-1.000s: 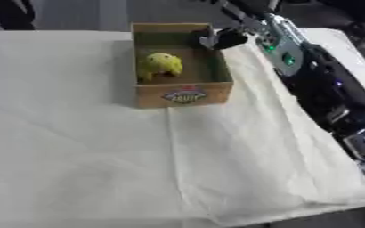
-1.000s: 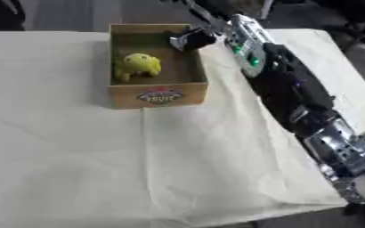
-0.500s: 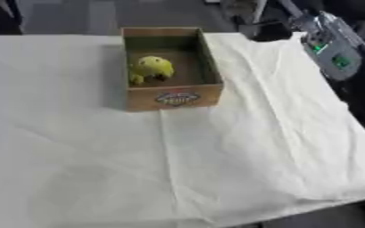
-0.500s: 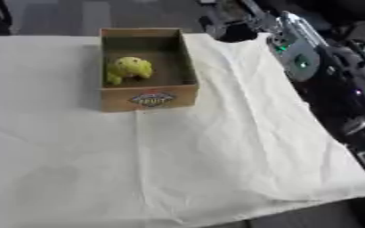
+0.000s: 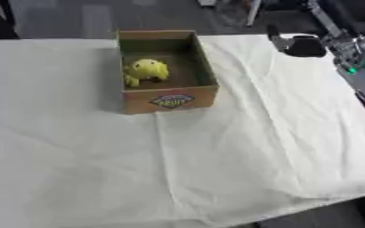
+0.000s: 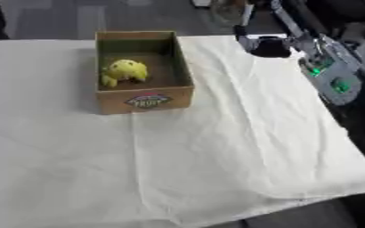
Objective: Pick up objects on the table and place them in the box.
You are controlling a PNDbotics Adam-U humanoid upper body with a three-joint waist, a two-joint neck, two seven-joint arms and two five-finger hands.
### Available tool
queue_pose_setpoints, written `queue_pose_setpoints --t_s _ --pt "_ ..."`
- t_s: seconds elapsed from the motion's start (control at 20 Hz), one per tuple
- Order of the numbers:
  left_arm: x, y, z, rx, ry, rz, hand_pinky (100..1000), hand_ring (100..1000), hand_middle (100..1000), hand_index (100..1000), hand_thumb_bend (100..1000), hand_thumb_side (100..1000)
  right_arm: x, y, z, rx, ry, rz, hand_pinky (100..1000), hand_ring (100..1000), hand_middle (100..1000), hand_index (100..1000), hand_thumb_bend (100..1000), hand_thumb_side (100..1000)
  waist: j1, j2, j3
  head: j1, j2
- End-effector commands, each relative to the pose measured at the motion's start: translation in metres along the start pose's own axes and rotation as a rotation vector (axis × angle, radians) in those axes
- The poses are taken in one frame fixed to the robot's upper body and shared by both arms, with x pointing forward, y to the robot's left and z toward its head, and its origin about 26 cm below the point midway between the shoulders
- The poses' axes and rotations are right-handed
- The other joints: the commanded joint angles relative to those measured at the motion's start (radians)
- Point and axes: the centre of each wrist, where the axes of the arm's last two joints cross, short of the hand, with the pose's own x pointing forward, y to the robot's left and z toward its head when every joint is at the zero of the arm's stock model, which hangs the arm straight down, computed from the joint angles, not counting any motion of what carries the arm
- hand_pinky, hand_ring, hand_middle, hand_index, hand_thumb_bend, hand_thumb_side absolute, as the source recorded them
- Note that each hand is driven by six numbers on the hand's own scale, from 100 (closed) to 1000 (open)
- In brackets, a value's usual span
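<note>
Yellow toy (image 5: 145,71) sits in the box (image 5: 167,95), well apart from the right hand (image 6: 265,45); fingers too blurry, can't tell their state.

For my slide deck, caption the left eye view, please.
Yellow toy sits inside cardboard box; right hand hovers beside it.

oval label on the box (image 5: 168,71) front, its wording too blurred to read
</note>
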Motion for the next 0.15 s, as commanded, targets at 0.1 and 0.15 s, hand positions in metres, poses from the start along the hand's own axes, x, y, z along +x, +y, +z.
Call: queue_pose_setpoints --t_s 0.1,0.15 --pt "0.0046 0.0074 -0.0007 0.013 -0.012 -0.026 611 797 581 717 324 588 0.0095 -0.0215 0.0067 -0.065 -0.024 0.008 694 774 748 852 147 192 0.001 -0.010 -0.009 0.007 0.006" --pt "0.0044 0.0078 -0.0003 0.015 -0.011 -0.028 611 798 581 717 323 588 0.0119 -0.0210 0.0105 -0.071 -0.024 -0.003 690 772 745 850 135 186 0.001 -0.009 -0.012 0.008 0.006"
